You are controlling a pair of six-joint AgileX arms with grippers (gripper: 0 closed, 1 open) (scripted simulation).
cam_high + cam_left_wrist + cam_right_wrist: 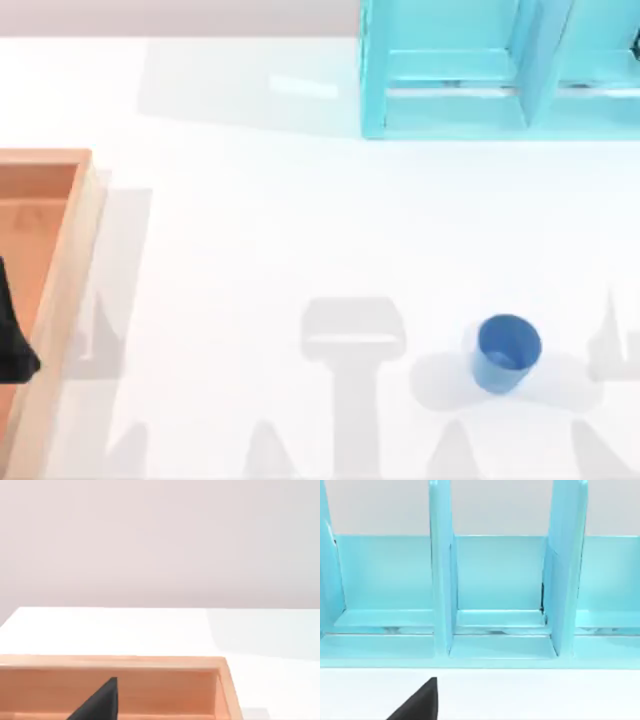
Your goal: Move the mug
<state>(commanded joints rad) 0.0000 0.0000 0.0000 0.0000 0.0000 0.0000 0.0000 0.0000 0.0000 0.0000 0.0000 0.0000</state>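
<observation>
On the white tabletop (250, 220), a wooden tray (75, 250) sits at the left edge with the left gripper (12, 335) over it, fingers' state impossible to tell, the mug (507, 352) stands upright near-right, and a turquoise shelf (440, 70) stands far right.

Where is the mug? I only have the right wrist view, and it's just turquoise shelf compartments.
Observer: In the top view the mug stands on the table, right of centre near the bottom edge, well apart from the shelf.
Operator: Is it upright?
Observer: Yes, its round rim faces up and it looks empty.
Operator: Anything on the left side?
Observer: A wooden tray lies at the table's left edge.
</observation>
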